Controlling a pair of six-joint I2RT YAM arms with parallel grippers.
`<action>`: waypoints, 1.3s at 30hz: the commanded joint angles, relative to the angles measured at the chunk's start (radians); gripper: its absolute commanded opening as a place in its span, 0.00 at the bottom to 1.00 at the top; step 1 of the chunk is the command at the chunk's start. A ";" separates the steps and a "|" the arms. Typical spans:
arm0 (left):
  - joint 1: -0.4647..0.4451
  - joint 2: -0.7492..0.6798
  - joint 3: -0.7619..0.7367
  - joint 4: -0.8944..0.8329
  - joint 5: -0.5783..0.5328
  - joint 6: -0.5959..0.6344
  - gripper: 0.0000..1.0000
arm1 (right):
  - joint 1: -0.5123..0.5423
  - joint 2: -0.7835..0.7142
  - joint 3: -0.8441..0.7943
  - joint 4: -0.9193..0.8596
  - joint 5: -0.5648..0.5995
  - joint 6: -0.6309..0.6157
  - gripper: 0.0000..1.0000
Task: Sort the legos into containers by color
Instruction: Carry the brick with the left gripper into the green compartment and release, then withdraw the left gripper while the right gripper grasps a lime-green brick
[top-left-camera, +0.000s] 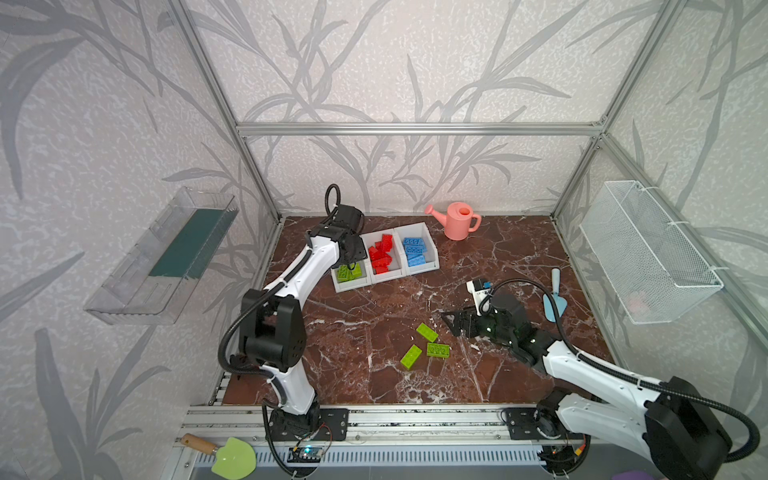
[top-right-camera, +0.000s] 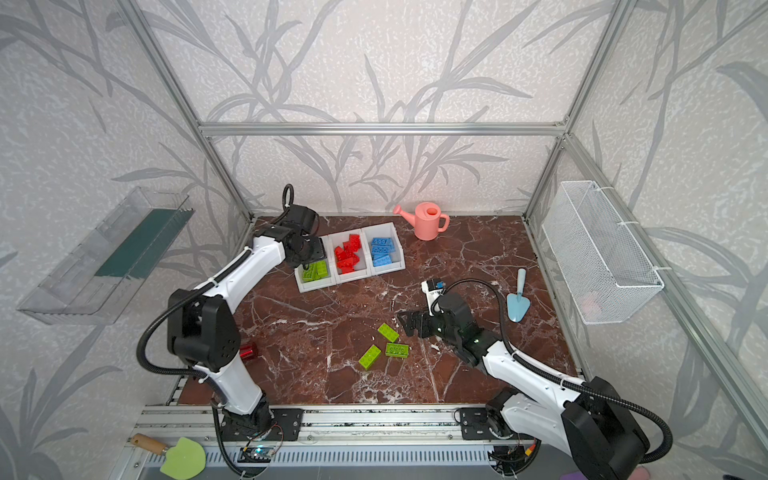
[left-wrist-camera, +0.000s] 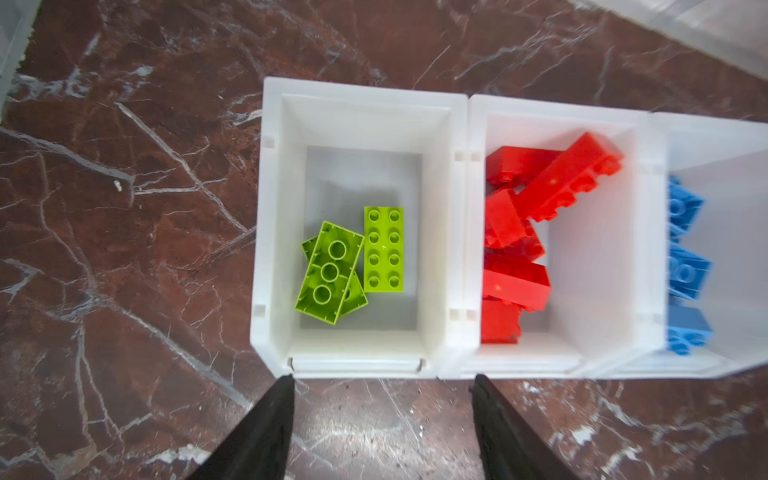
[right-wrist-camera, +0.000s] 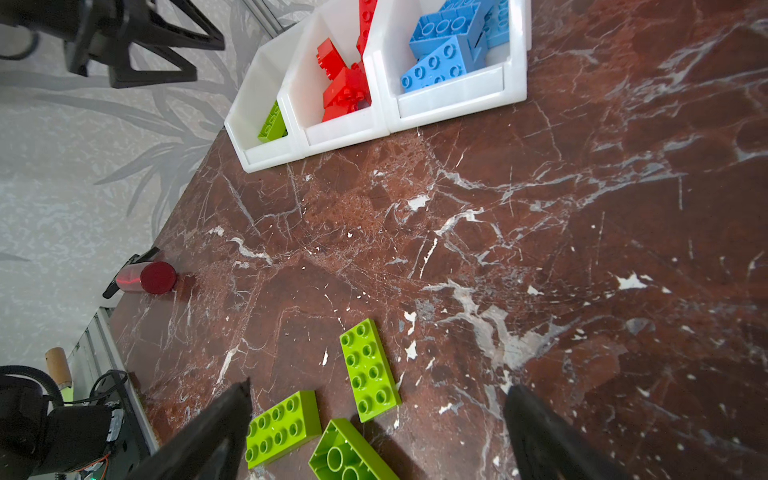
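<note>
**While three legos (top-left-camera: 427, 332) lie loose, my jaws stand empty**

Since the containers (top-left-camera: 388, 277) sit toward the back-left edge of the table (top-left-camera: 374, 316), bare marble lies open between them and the loose legos. My right wrist view shows a red cylinder (right-wrist-camera: 158, 277) at the left edge, outside my left wrist view. My left gripper (left-wrist-camera: 382, 378) hangs parted, holding nothing, over the green-filled end container. My right gripper (right-wrist-camera: 378, 386) gapes wide and empty above the loose three.

Both top views look down steeply from high above the near edge, taking in the whole marble table (top-left-camera: 374, 332). The left wrist camera faces straight down, close over the containers (left-wrist-camera: 361, 89) — the right wrist camera, low above the loose green legos (right-wrist-camera: 370, 370), looks across toward those same containers.
</note>
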 joint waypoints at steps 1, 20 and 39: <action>-0.023 -0.139 -0.043 -0.022 0.022 -0.008 0.70 | 0.011 0.008 0.078 -0.169 0.017 -0.050 0.95; -0.027 -0.861 -0.486 0.032 0.109 0.048 0.93 | 0.140 0.077 0.313 -0.603 0.166 -0.179 0.98; -0.026 -0.990 -0.624 0.045 0.228 0.085 0.99 | 0.181 0.458 0.568 -0.759 0.183 -0.280 1.00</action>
